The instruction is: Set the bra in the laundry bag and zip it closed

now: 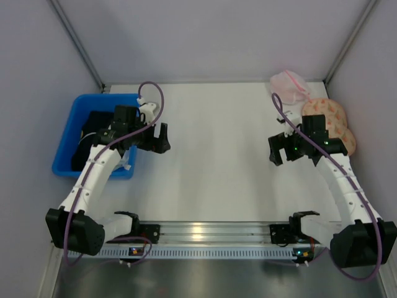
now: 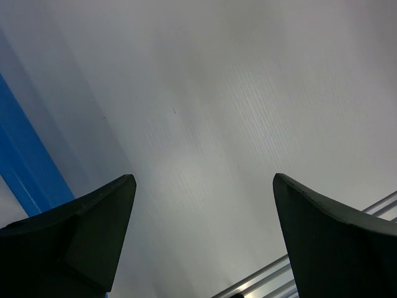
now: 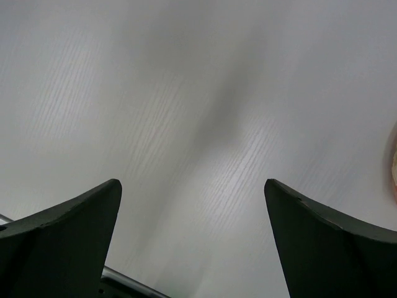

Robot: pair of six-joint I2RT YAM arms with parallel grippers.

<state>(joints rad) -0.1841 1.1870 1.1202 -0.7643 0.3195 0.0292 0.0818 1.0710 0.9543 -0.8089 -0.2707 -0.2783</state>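
White tabletop [image 1: 211, 174] stretched beneath both arms. The left gripper [image 1: 160, 141] and right gripper [image 1: 276, 150] hung over it, jaws spread wide and gripping nothing. Out to the left, the bra [image 1: 90, 130] lay as a dark heap in the blue bin [image 1: 65, 162]. At the back right, the laundry bag [image 1: 332, 115] lay as a pink-and-white mesh bundle [image 1: 288, 84] beside a peach patterned thing. By the look of it, fetching, bagging and zipping all remained.

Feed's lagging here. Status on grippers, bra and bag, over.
Left gripper and right gripper open, empty. Bra in blue bin. Laundry bag back right, beyond right arm.
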